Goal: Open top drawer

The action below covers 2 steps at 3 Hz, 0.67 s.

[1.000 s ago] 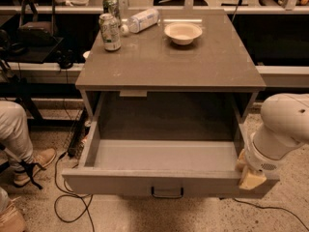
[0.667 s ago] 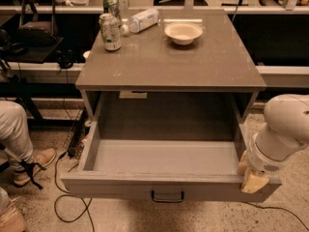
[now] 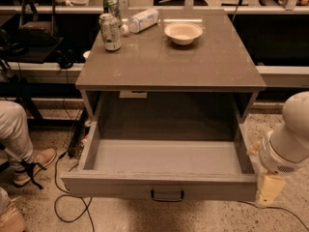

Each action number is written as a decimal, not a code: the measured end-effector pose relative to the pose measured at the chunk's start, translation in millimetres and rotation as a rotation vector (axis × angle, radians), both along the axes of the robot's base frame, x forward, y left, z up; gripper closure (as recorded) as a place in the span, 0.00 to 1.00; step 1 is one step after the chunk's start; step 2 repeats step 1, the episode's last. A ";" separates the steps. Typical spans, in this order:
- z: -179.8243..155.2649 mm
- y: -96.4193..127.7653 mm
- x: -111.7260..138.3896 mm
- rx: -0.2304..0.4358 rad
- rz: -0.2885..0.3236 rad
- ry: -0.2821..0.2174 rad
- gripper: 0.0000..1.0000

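The top drawer (image 3: 120, 185) of the grey cabinet stands pulled far out toward the camera. Its grey box interior (image 3: 166, 156) is bare. A small black loop handle (image 3: 167, 195) sits at the centre of its front panel. My gripper (image 3: 269, 190) hangs below the white rounded arm (image 3: 292, 139) at the drawer's front right corner, right beside the corner of the front panel. It holds nothing that I can see. No other drawers show in this view.
On the cabinet top (image 3: 193, 66) stand two drink cans (image 3: 109, 31), a lying plastic bottle (image 3: 143, 19) and a white bowl (image 3: 183, 32). A seated person's leg and shoe (image 3: 26, 161) are at the left. Cables (image 3: 67, 197) lie on the floor.
The drawer has slid a little further out toward the camera, and my gripper has opened, let go of it and moved slightly up.
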<state>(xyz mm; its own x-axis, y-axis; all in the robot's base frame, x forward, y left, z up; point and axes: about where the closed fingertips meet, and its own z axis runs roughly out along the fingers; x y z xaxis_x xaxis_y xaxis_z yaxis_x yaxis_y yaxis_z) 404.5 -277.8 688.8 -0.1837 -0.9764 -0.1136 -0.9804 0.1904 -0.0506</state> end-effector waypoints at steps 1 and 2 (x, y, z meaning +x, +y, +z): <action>24.0 -7.6 -4.1 -0.013 -0.011 -0.051 0.00; 24.0 -7.6 -4.1 -0.013 -0.011 -0.051 0.00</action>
